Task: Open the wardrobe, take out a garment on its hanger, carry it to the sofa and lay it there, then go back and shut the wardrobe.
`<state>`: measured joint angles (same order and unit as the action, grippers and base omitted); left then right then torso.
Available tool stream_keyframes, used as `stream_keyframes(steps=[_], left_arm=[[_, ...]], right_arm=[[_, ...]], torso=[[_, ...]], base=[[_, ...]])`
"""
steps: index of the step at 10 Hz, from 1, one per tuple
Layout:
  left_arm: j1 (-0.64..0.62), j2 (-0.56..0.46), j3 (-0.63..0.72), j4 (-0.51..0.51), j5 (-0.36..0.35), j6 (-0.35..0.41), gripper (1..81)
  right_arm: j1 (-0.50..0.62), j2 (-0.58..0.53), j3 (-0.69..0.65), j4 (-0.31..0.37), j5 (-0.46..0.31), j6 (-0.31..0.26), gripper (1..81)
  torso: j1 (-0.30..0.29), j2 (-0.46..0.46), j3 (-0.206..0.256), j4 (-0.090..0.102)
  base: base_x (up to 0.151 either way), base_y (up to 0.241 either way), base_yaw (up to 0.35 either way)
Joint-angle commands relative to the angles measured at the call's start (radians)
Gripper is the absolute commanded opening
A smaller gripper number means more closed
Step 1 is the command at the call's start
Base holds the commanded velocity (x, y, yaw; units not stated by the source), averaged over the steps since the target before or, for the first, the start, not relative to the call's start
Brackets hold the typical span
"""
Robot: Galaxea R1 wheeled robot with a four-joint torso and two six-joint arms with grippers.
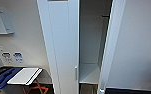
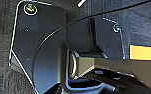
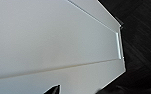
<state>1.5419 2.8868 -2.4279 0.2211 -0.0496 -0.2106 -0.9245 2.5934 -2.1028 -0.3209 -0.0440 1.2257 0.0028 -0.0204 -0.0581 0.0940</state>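
Observation:
The wardrobe (image 1: 59,42) stands straight ahead, tall and white. Its left door is closed, with a small silver handle (image 1: 76,73) near its inner edge. The right door (image 1: 111,50) is swung open, edge-on to me. Inside I see a bare white shelf (image 1: 88,72) and a dark rail (image 1: 105,16) high up. In the right wrist view a white panelled door (image 3: 53,37) lies very close, and a dark tip of my right gripper (image 3: 53,90) sits just before the panel.
Left of the wardrobe, the wall carries printed signs and a white box (image 1: 1,20). Below them a white board (image 1: 24,75) rests over orange legs (image 1: 37,88), beside a blue object (image 1: 2,76). The floor (image 3: 141,30) is dark.

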Motion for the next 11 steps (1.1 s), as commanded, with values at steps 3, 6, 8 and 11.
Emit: stream_keyframes(steps=[3, 6, 8, 11], left_arm=[[-0.029, -0.003, 0.01, 0.001, 0.048, 0.002, 81.1], [-0.029, -0.001, 0.01, 0.007, 0.048, 0.002, 81.1], [-0.029, 0.0, 0.01, 0.011, 0.049, 0.002, 81.1], [-0.029, -0.003, 0.001, 0.001, 0.047, 0.002, 81.1]], right_arm=[[0.174, 0.053, 0.107, 0.019, -0.008, 0.017, 81.1], [0.1, 0.171, 0.121, -0.15, -0.014, 0.015, 81.1], [0.086, 0.196, 0.113, -0.222, -0.037, 0.015, 81.1], [-0.019, 0.167, 0.031, -0.384, -0.083, 0.014, 81.1]], torso=[[0.0, 0.0, 0.0, 0.0], [0.0, 0.0, 0.0, 0.0], [0.0, 0.0, 0.0, 0.0], [0.0, 0.0, 0.0, 0.0]], base=[[0.0, 0.0, 0.0], [0.0, 0.0, 0.0], [0.0, 0.0, 0.0], [0.0, 0.0, 0.0]])
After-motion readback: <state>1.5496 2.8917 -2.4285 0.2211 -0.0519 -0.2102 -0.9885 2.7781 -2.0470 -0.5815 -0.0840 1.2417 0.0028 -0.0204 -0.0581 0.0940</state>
